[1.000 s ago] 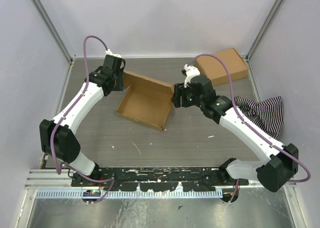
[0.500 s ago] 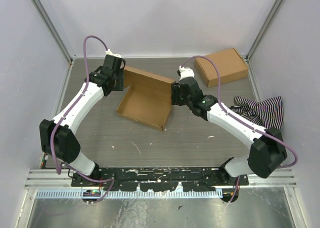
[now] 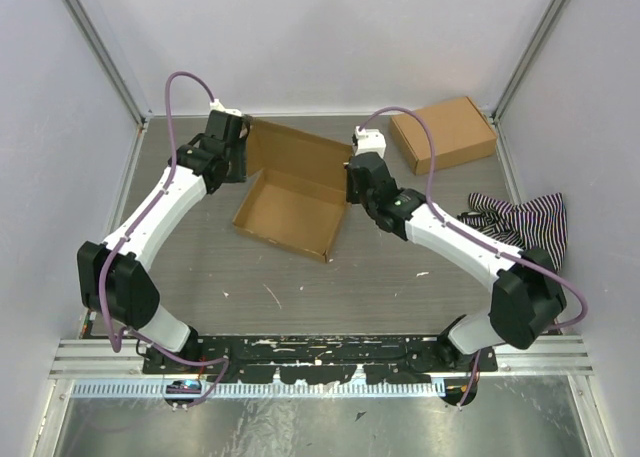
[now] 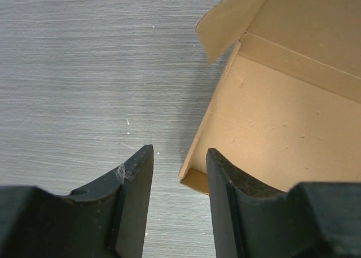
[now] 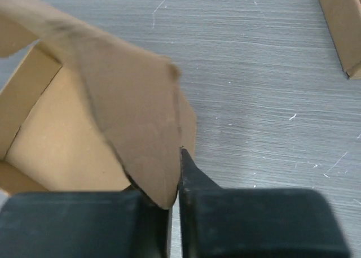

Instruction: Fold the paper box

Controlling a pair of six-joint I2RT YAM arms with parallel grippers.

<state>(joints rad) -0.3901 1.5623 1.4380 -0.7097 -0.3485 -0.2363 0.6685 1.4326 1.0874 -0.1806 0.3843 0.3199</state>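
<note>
Box (image 3: pixel 290 212), plain brown cardboard, sits mid-table as a shallow open tray, and its creased rear lid panel now leans farther back than a second ago. At left, the left gripper (image 3: pixel 238 155) has not moved. Its dark, curved fingers (image 4: pixel 132 179) are spread apart just over the tray's left wall, and contact cannot be judged. To the right, the right gripper (image 3: pixel 352 177) has swung in and toward the rear since the earlier frame. Its jaws have narrowed and are now pinching a side flap (image 5: pixel 135 117) at the box's right rear corner. The flap is matte, rounded at its edge and bent over the tray. The table (image 3: pixel 300 287) is grey, grain-streaked and flecked with white scuffs. Farther right, a flat closed carton (image 3: pixel 443 134) and a crumpled striped cloth (image 3: pixel 520 222) lie where they were, well apart from the box.
</note>
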